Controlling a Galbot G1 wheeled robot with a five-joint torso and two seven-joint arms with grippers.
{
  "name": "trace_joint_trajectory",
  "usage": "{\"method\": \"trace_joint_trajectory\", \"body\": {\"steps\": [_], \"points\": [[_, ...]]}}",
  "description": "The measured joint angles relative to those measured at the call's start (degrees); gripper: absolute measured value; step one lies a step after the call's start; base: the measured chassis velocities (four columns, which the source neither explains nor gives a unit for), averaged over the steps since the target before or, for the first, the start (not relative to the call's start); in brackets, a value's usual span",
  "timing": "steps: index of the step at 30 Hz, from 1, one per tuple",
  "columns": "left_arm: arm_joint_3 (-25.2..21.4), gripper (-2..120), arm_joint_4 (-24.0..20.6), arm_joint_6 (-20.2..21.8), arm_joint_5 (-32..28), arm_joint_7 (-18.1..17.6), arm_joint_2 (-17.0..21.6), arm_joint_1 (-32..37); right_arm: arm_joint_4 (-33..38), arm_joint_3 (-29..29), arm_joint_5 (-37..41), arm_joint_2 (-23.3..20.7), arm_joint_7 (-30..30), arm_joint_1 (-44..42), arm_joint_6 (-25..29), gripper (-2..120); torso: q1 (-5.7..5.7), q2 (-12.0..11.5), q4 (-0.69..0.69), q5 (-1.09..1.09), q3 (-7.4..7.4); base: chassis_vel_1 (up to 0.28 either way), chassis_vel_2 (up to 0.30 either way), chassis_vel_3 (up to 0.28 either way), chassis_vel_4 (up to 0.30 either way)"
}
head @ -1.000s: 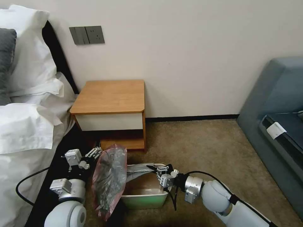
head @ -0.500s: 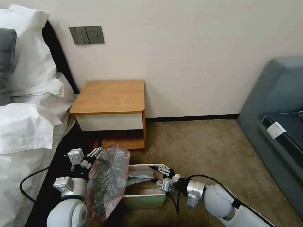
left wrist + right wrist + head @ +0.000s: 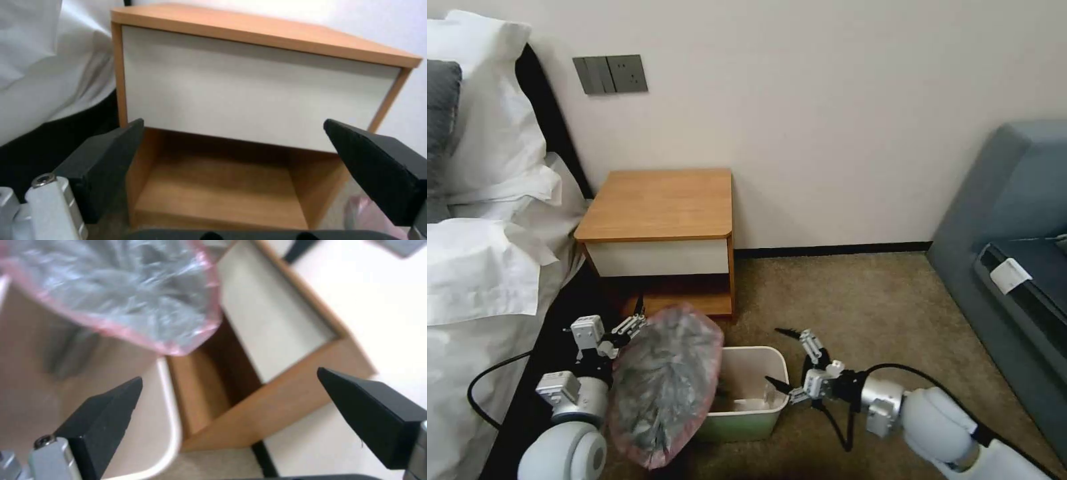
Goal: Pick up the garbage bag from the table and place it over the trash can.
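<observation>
While bed (image 3: 487, 267) flanks table (image 3: 660, 220), garbage bag (image 3: 664, 387) overhangs trash can (image 3: 754, 400).

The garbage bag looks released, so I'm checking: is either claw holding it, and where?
Neither. Both the left claw and right claw are open; the garbage bag lies draped over the trash can.

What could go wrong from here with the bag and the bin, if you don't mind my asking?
1. Both the left gripper and the right gripper are open, so the garbage bag is held by nothing and may slide off.
2. The bag covers only the left side of the trash can; most of its opening stays bare, so the lining looks unfinished.
3. The right gripper sits close to the can's rim and could nudge it.
</observation>
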Motion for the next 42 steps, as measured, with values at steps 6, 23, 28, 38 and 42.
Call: {"method": "trace_joint_trajectory", "body": {"steps": [6, 23, 28, 38, 42], "points": [[0.2, 100, -1.7, 1.5, 0.4, -0.1, 0.4, 1.2, 1.1, 3.8, 2.7, 1.9, -0.2, -0.4, 0.1, 100, 0.0, 0.0, 0.0, 0.0, 0.0, 0.0, 0.0, 0.0, 0.0], [1.0, 96, -15.5, 25.0, -16.5, -0.7, 2.5, 8.0, -2.8, 6.4, 4.0, 9.7, -0.4, 0.5, 2.9, 100, 0.0, 0.0, 0.0, 0.0, 0.0, 0.0, 0.0, 0.0, 0.0], [2.0, 95, -11.9, 25.8, -15.2, -1.5, 2.2, 7.3, -3.2, 6.3, 4.2, 10.2, -0.6, 0.5, 3.1, 100, 0.0, 0.0, 0.0, -0.01, 0.0, 0.0, 0.0, 0.0, 0.0], [2.8, 94, -4.9, 24.5, -11.6, -2.8, 0.7, 4.8, -3.8, 6.9, 4.4, 10.2, -1.1, -0.2, 4.2, 100, 0.0, 0.0, 0.0, 0.0, 0.0, 0.0, 0.0, 0.0, 0.0], [2.9, 93, -4.4, 24.4, -11.7, -3.4, 0.2, 4.4, -4.0, 7.2, 4.4, 10.2, -1.2, -0.3, 4.5, 100, 0.0, 0.0, 0.0, -0.01, 0.0, 0.0, 0.0, 0.0, 0.0]]}}
